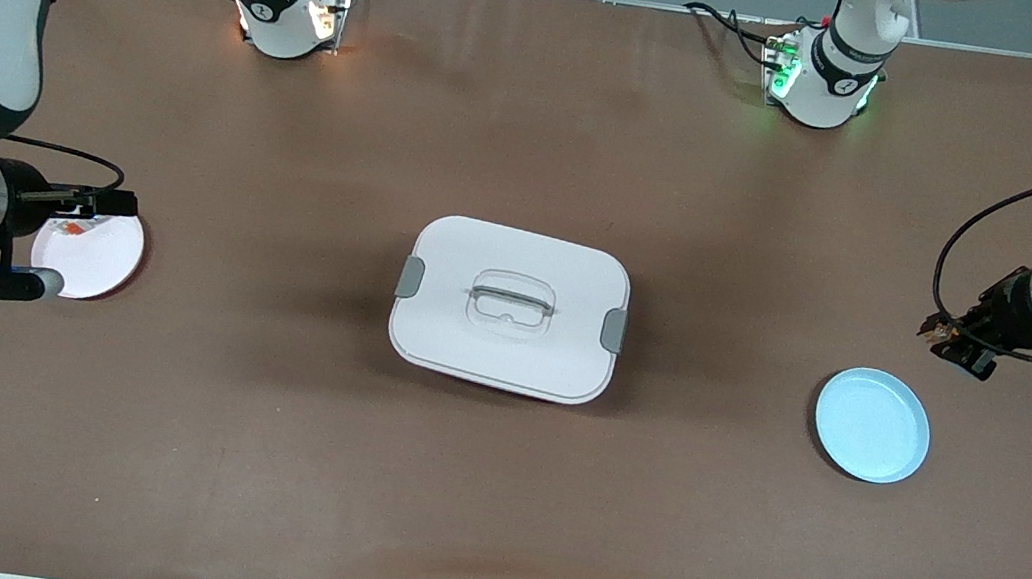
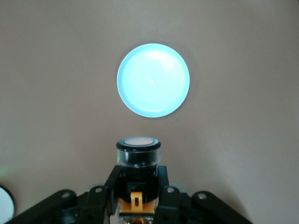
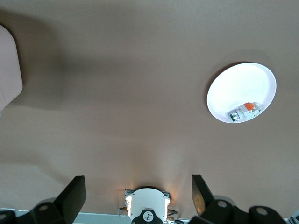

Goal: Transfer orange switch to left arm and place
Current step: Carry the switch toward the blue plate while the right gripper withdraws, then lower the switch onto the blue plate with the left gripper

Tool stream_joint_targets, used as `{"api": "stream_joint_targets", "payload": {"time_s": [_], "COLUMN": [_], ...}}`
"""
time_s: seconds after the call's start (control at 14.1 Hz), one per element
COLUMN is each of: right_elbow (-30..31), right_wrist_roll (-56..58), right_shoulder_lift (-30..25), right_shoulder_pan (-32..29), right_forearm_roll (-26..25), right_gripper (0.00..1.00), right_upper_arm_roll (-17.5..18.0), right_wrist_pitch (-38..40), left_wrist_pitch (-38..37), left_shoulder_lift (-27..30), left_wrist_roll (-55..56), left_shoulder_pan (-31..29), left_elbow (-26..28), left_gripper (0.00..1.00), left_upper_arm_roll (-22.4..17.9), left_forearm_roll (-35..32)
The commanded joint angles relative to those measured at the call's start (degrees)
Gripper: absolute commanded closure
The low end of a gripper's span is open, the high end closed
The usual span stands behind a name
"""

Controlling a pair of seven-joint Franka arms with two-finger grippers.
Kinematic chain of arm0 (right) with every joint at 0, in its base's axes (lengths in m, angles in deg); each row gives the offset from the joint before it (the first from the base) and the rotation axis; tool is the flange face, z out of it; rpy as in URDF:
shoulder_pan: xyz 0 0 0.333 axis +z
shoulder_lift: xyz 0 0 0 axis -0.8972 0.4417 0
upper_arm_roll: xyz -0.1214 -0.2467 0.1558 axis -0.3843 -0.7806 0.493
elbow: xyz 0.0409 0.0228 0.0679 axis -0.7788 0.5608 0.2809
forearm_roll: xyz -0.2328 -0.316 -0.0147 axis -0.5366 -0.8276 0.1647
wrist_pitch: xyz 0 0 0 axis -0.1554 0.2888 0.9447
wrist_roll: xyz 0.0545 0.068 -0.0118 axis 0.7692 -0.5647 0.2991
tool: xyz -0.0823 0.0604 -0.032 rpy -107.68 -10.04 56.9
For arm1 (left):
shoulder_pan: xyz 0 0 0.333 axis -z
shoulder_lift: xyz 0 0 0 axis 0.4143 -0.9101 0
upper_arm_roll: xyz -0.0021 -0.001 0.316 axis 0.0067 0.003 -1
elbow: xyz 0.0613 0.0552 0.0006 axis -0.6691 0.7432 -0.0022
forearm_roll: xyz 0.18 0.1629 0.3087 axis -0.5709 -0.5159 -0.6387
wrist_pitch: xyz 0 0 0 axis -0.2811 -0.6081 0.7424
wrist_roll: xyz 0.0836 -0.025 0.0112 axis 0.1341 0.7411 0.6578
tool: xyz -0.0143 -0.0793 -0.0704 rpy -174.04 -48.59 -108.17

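Observation:
My left gripper [image 1: 940, 336] is shut on the orange switch [image 2: 138, 157], a small black-bodied button with a round pale face and an orange clip. It hangs above the table toward the left arm's end, close to a light blue plate [image 1: 871, 425] that lies bare in the left wrist view [image 2: 153, 80]. The white lidded box [image 1: 509, 308] with grey latches sits mid-table between the arms. My right gripper [image 1: 122, 203] is open and holds nothing [image 3: 138, 193], hovering over the rim of a white plate [image 1: 98, 259].
On the white plate [image 3: 233, 88] lies a silver-and-clear small part [image 3: 244, 111] with a red-orange bit. A corner of the box [image 3: 8, 70] shows in the right wrist view. Both arm bases stand along the table edge farthest from the front camera.

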Motion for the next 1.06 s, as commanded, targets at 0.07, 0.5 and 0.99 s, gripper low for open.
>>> {"api": "stream_joint_targets", "payload": {"time_s": [0.07,0.5,0.99], "right_elbow": [0.66,0.75,0.75], "right_wrist_roll": [-0.23,-0.50,-0.67], "right_shoulder_lift": [-0.89,-1.07,-1.07], "right_shoulder_pan": [0.11,0.20,0.20], "right_forearm_roll": [-1.18,-1.44,-1.44], "right_gripper": [0.00,0.00,0.00], "right_upper_arm_roll": [0.63,0.71,0.63], "right_wrist_pitch": [0.42,0.33,0.24], "left_wrist_pitch": [5.59,19.84,26.08], "left_shoulder_lift": [-3.61,-8.79,-13.63], "left_wrist_roll": [7.05,8.74,14.54], "left_shoulder_pan": [-1.13,-4.12,-5.26], "left_elbow": [0.88,7.39,10.81], "left_gripper": [1.00,1.00,1.00], "left_upper_arm_roll": [0.07,-0.10,-0.01], "left_forearm_roll": [-1.58,-1.67,-5.44]}}
